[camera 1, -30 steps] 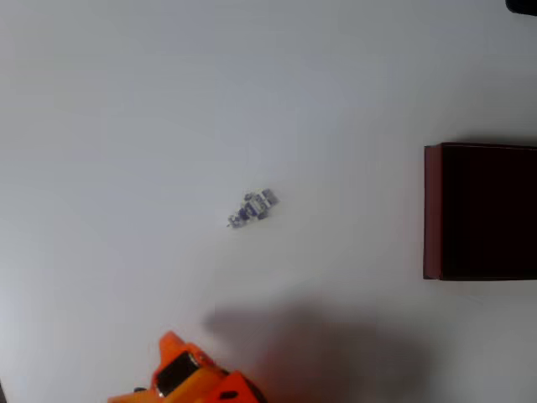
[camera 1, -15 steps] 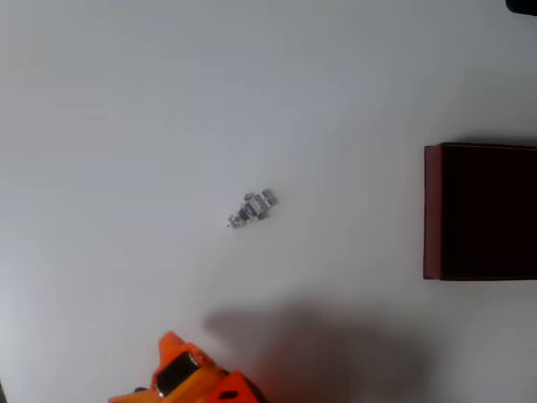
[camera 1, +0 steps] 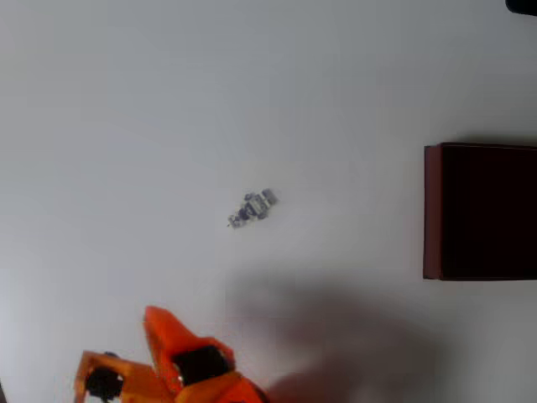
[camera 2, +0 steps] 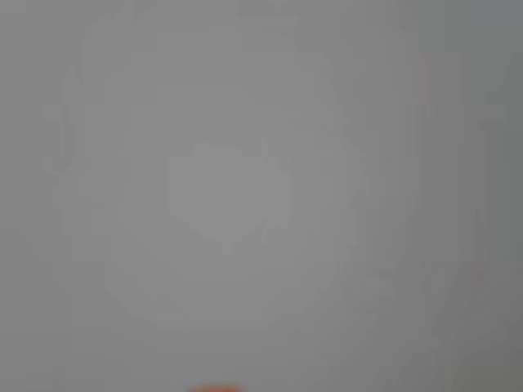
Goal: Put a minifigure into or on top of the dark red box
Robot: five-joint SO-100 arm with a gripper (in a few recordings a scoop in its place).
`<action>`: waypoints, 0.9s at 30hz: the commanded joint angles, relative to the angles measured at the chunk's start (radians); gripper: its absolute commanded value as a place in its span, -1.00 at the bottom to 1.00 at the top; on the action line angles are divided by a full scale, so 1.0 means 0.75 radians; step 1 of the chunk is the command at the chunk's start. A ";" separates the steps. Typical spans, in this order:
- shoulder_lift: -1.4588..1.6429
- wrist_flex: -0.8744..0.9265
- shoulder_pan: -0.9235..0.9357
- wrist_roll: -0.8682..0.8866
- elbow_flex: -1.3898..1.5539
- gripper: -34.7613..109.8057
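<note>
Landmark: dark red box [camera 1: 433, 210], at the right edge of the overhead view, partly cut off by the frame. Maroon wall on its left side; interior very dark, nearly black. Nothing can be made out inside it.

Item 1: minifigure [camera 1: 252, 208]. Tiny, pale grey-white with bluish-purple parts. Lies flat on the table, tilted on a diagonal, well apart from the box and to its left, at about the height of the box's middle. Nothing touches it.

Item 2: gripper [camera 1: 159, 329]. Orange, at the bottom edge of the overhead view, far to the left of the box and lower than its bottom corner. One pointed orange finger reaches upward toward the minifigure's side of the table but stands clear of it. A dark block sits in the orange body just below the finger. Whether the fingers are spread or closed cannot be told. It carries nothing visible.

Item 3: table [camera 1: 168, 101]. Plain white surface. A broad soft shadow lies on it between the gripper and the box, below the minifigure. The stretch of table between minifigure and box is bare.

Item 4: wrist view. Blurred grey field; a small orange sliver at the bottom edge, too indistinct to identify.

Item 5: dark object [camera 1: 522, 5], above the box at the top corner of the overhead view, cut off, unidentifiable.
</note>
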 commanded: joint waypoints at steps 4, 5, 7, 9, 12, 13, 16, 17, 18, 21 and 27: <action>-0.047 -0.065 0.098 1.174 -0.166 -0.43; -0.043 -0.188 0.094 1.242 -0.119 -0.43; -0.117 -0.217 0.067 1.520 -0.098 -0.39; -0.245 -0.102 0.051 1.749 -0.151 -0.37; -0.340 0.098 0.035 2.076 -0.223 -0.35; -0.366 0.133 0.031 2.170 -0.235 -0.34; -0.454 0.184 0.049 2.358 -0.245 -0.32; -0.485 0.180 0.092 2.350 -0.243 -0.31; -0.530 0.178 0.121 2.371 -0.243 -0.27; -0.671 0.174 0.225 2.395 -0.262 -0.24; -1.045 0.160 0.454 2.274 -0.405 -0.18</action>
